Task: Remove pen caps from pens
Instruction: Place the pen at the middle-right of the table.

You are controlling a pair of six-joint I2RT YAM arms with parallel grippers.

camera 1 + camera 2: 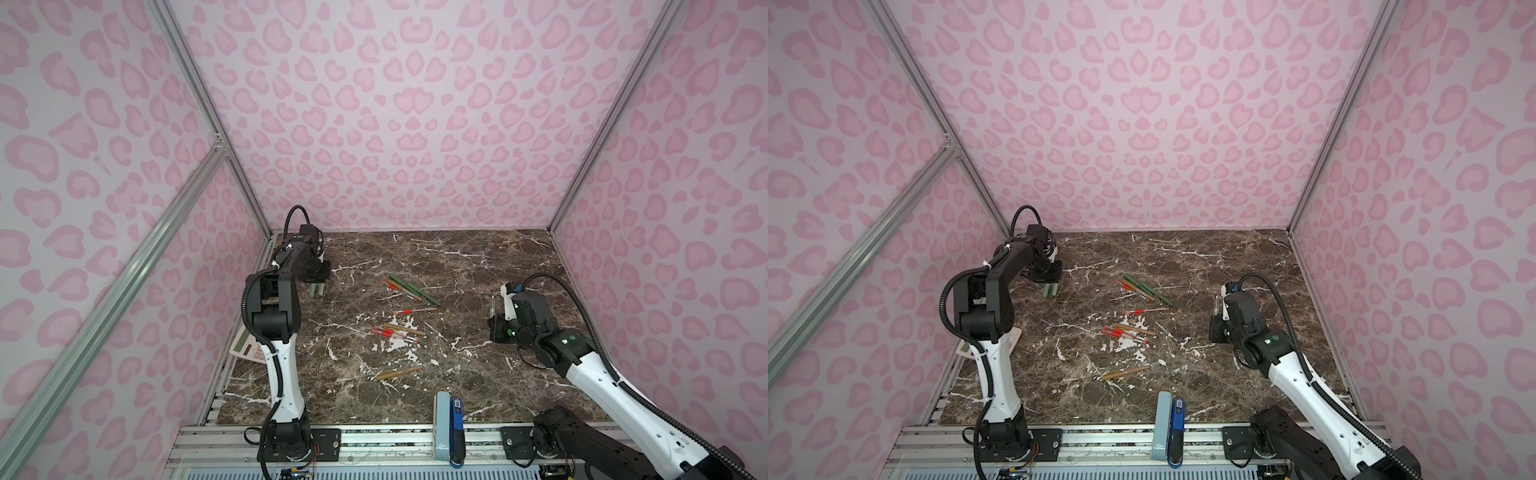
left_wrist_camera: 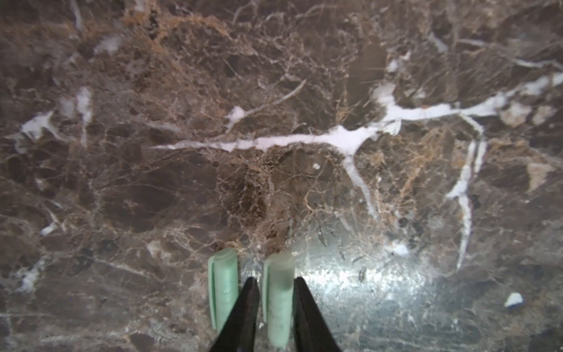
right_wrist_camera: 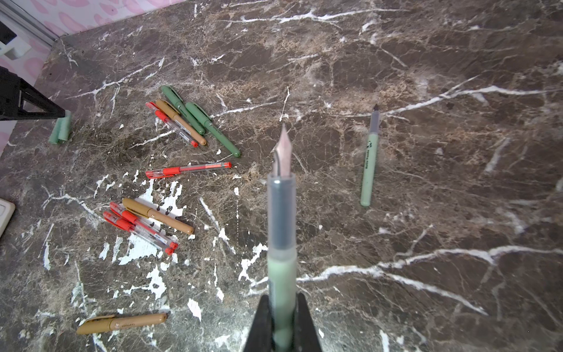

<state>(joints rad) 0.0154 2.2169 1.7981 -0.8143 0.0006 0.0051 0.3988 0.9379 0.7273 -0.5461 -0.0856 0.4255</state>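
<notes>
Caps off the pens, count: two pale green caps (image 1: 316,289), both on the surface (image 1: 478,257) at its far left.
Pens, count: eleven can be counted. One held pen (image 3: 281,213) and one loose pale green pen (image 3: 369,158) are uncapped. Two dark green pens (image 3: 213,129), three tan pens (image 3: 158,216) and four clear pens (image 3: 189,169) with red parts have their caps on.
Left tool, state: the left tool (image 2: 275,282) is down at the surface with its fingers (image 2: 246,304) on either side of one cap. Whether they press on it cannot be told.
Caps relative to left tool: the inner cap (image 2: 278,298) lies between the fingers. The outer cap (image 2: 223,289) lies outside one finger, just beside the inner cap.
Cap axes: the two are parallel and in line with the fingers. In both top views they run roughly front to back.
Right tool, state: the right tool (image 3: 281,307) is closed on the pale green barrel of the held pen.
Held pen relative to right tool: the barrel end sits between the fingers, and the grey section and nib project beyond them.
Held pen axis: it is in line with the fingers, nib pointing away from the tool. In a top view (image 1: 493,306) it points toward the back wall (image 1: 415,124), above the right side of the surface.
Loose pale green pen: it lies flat near the held pen, apart from the right tool and roughly parallel to the held pen, with its dark tip pointing the same way.
Capped pens, layout: all lie mid-surface between the tools and well apart from both.
- A far group of four lies diagonally.
- One clear pen lies crosswise.
- There is a nearer group of three.
- One tan pen lies nearest the front.
</notes>
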